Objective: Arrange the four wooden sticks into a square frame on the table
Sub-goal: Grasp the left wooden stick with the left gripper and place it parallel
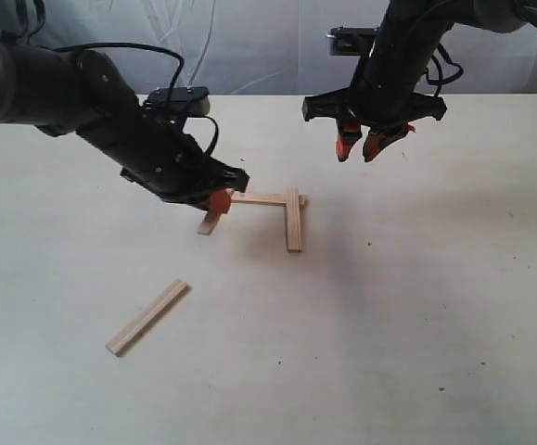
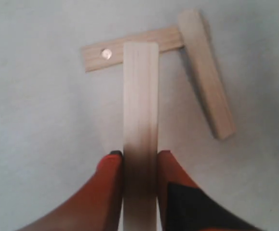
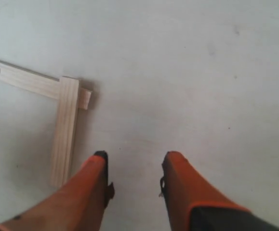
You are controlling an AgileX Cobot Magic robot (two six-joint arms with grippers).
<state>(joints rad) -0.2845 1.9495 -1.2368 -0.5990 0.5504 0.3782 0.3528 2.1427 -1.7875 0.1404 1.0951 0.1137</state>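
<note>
My left gripper (image 1: 218,201) is shut on one wooden stick (image 1: 211,222), held lengthwise between the orange fingers (image 2: 111,178). In the left wrist view that stick (image 2: 140,106) covers part of the holed stick (image 2: 97,56) with its far end. The holed stick (image 1: 261,198) lies flat, and a third stick (image 1: 293,222) crosses its right end to form an L corner (image 3: 68,91). The fourth stick (image 1: 147,317) lies loose at the front left. My right gripper (image 1: 361,146) hangs open above the table (image 1: 435,324), right of the corner, with nothing between its fingers (image 3: 95,178).
A white cloth backdrop (image 1: 268,46) runs behind the table's far edge. Black cables (image 1: 171,65) trail from the left arm.
</note>
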